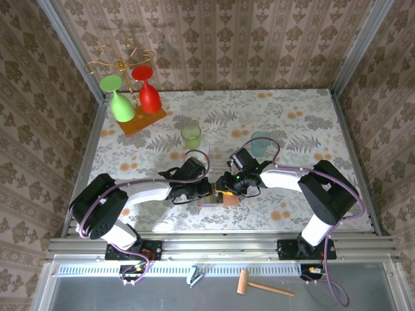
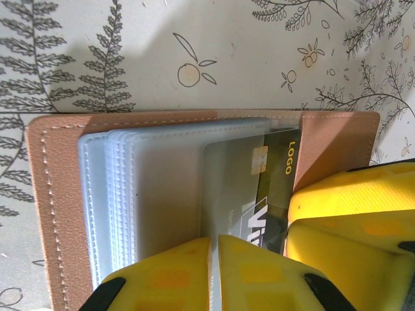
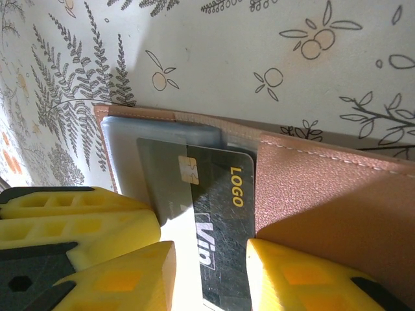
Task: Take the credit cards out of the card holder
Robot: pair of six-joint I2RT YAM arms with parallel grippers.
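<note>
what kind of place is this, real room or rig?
Probably a staged robot test cell dressed as a home, not a real room: brown damask wallpaper panels sit between bare aluminium corner posts, and the fern-printed table top ends at a slotted metal mounting rail.

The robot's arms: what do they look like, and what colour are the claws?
Both the left arm and the right arm have white links between chunky black joints, and a purple cable loops along each. The left claw and the right claw have bright yellow fingers moulded with shallow square pockets.
</note>
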